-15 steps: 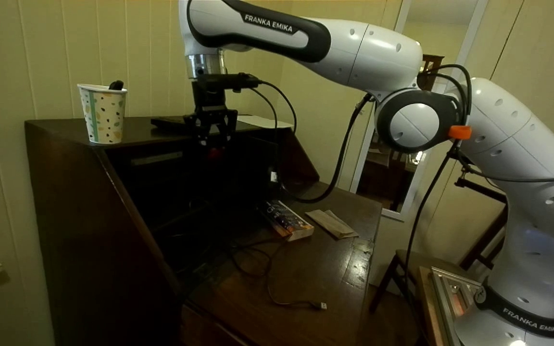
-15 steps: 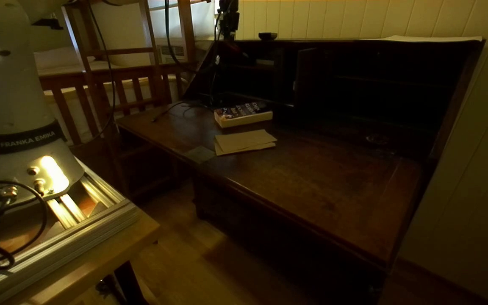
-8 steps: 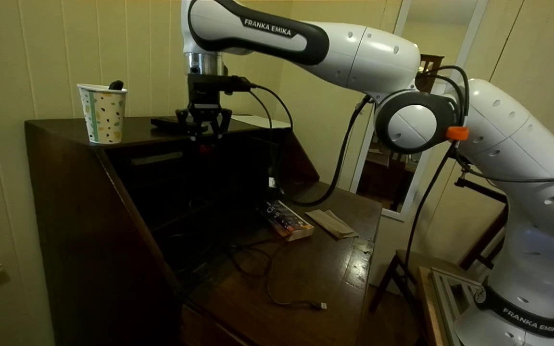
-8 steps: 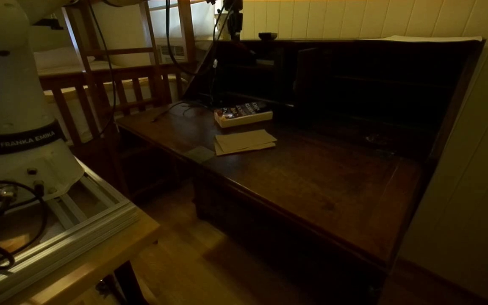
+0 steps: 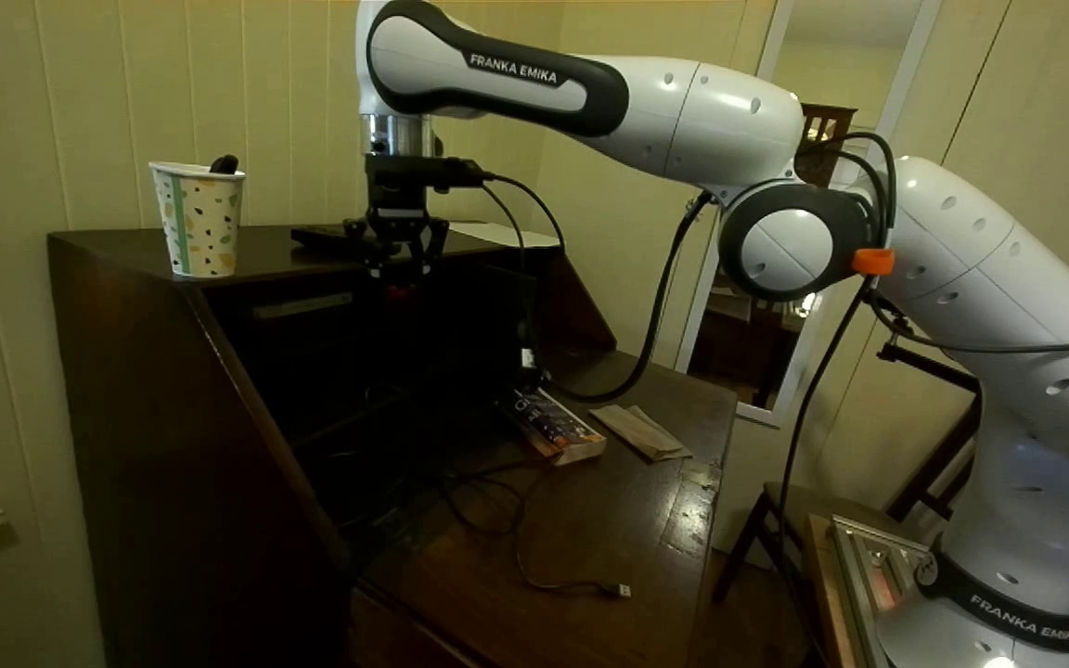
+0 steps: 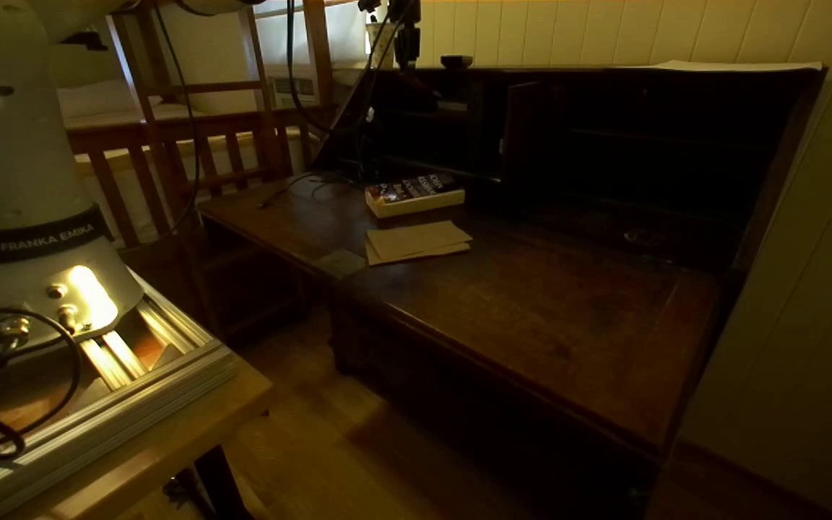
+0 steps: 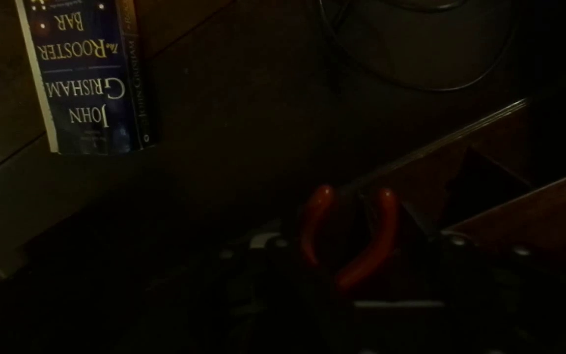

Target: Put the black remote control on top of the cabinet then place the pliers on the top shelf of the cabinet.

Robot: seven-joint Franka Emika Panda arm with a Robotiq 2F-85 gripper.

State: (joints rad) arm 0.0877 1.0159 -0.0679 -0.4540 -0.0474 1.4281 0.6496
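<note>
The pliers' red handles (image 7: 381,236) show between my dark fingers in the wrist view; the jaw end of the pliers is hidden. My gripper (image 5: 400,276) is shut on the pliers and holds them at the upper front opening of the dark brown cabinet (image 5: 145,417), just below its top edge. In an exterior view the pliers are a small red spot (image 5: 399,291) under the fingertips. A flat black bar that looks like the black remote control (image 5: 319,240) lies on the cabinet's top behind the gripper; its end shows in an exterior view (image 6: 456,62).
A patterned cup (image 5: 205,223) and white paper (image 5: 502,234) are on the cabinet top. A small inner door (image 6: 521,130) stands open beside the left compartment, which holds a pale item (image 6: 452,106). A book (image 6: 416,195), folded papers (image 6: 416,242) and a cable (image 5: 521,538) lie on the leaf.
The arm has moved a little sideways. The gripper, with the pliers in it, has shifted slightly left in an exterior view, toward the cabinet. The objects on the cabinet have not moved.
</note>
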